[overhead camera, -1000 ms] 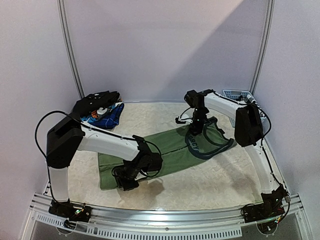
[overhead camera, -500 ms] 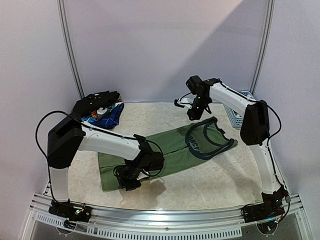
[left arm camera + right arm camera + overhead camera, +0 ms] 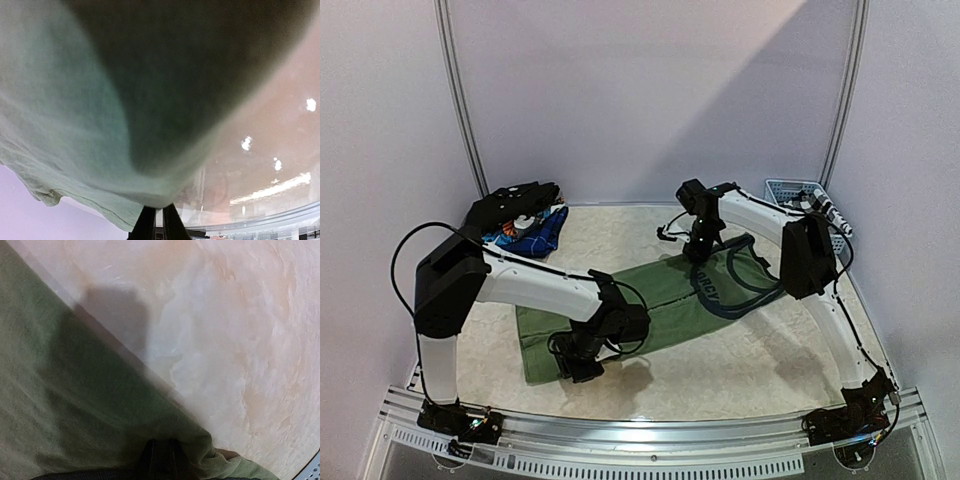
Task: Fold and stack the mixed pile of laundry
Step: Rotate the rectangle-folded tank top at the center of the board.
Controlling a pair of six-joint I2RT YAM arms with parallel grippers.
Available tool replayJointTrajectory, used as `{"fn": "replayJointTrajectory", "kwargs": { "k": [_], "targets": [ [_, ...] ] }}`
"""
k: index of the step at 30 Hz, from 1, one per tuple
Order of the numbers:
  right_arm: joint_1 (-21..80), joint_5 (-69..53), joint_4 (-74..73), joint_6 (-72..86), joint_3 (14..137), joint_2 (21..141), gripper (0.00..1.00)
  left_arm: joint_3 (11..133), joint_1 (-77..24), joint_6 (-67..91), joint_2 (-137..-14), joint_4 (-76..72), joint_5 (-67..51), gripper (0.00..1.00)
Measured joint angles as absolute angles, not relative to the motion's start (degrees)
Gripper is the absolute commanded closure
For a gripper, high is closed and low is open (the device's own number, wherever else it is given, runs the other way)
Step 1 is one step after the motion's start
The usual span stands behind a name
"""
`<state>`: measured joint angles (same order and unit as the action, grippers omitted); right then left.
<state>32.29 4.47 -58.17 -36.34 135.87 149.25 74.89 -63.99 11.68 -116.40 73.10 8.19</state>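
The olive-green T-shirt [image 3: 660, 300] lies spread across mid-counter [image 3: 750, 365], with bare room along the near and right edges. The laundry pile [image 3: 535, 232] sits in the far-left corner and a light-blue basket [image 3: 790, 188] at the far-right. The left fingers [image 3: 574, 368] clench the shirt's near-left hem. The right fingers [image 3: 700, 252], raised half a second ago, are down again, pinching the far edge by the collar.

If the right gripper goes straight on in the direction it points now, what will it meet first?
Most likely the olive-green T-shirt: the right gripper points steeply down at its far edge, its fingers at the cloth. The table lies directly beneath; depth is unclear.
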Motion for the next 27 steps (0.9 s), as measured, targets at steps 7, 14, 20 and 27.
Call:
{"fn": "replayJointTrajectory", "kwargs": {
  "k": [7,14,20,27],
  "targets": [
    [33.63,9.80,-49.43,-45.39,137.43,151.70,0.86,79.22,-64.45,11.18,-118.98,73.69,7.99,0.92],
    [35.29,12.01,-33.08,-55.81,139.96,156.59,0.87,87.35,-66.48,10.20,-123.63,75.29,7.18,0.93],
    [37.41,9.96,-24.69,-62.15,140.20,158.58,0.88,93.56,-67.70,9.91,-127.26,77.08,5.23,0.93],
    [39.90,4.14,-22.37,-64.47,140.18,158.71,0.81,105.41,-70.17,9.52,-133.32,79.20,3.77,0.93]
  ]
}}
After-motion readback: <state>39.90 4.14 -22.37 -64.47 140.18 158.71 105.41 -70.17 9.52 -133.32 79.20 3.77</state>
